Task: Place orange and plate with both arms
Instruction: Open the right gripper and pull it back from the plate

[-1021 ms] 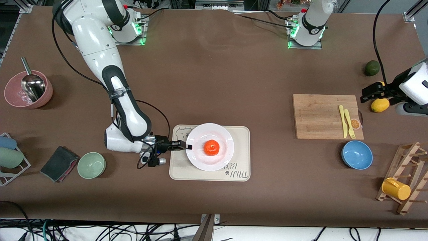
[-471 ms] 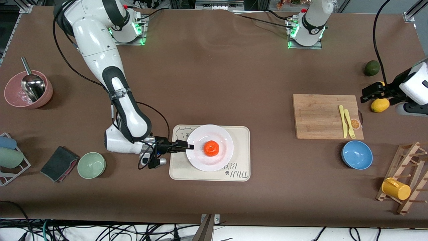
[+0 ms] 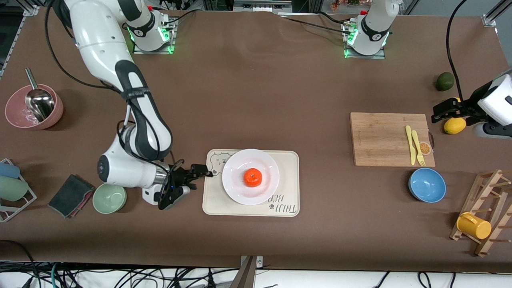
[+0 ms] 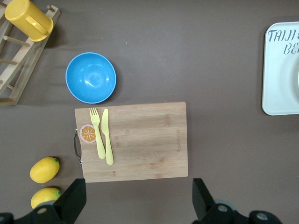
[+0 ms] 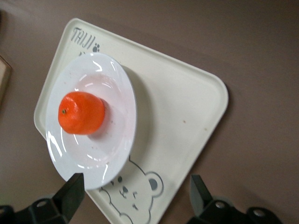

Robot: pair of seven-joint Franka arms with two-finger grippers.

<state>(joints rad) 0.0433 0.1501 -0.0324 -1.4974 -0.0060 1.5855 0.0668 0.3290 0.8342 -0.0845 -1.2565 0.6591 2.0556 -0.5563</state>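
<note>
A big brown cloth (image 3: 256, 88) covers the whole desk (image 3: 256, 256). Silver metal bars (image 3: 494, 16) stand at the corners near 11 and 1 o'clock. Under the desk edge at 6 o'clock, the pale floor (image 3: 328, 280) shows with many black cables (image 3: 120, 278) tangled on it. Soft light falls evenly.

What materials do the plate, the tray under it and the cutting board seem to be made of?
The plate: probably glazed ceramic or glossy plastic, white with bright reflections on the rim. The tray: probably matte plastic, cream, with moulded rounded corners and a printed bear. The cutting board: wood, probably bamboo, with pale parallel strips of grain and a dull finish.
</note>
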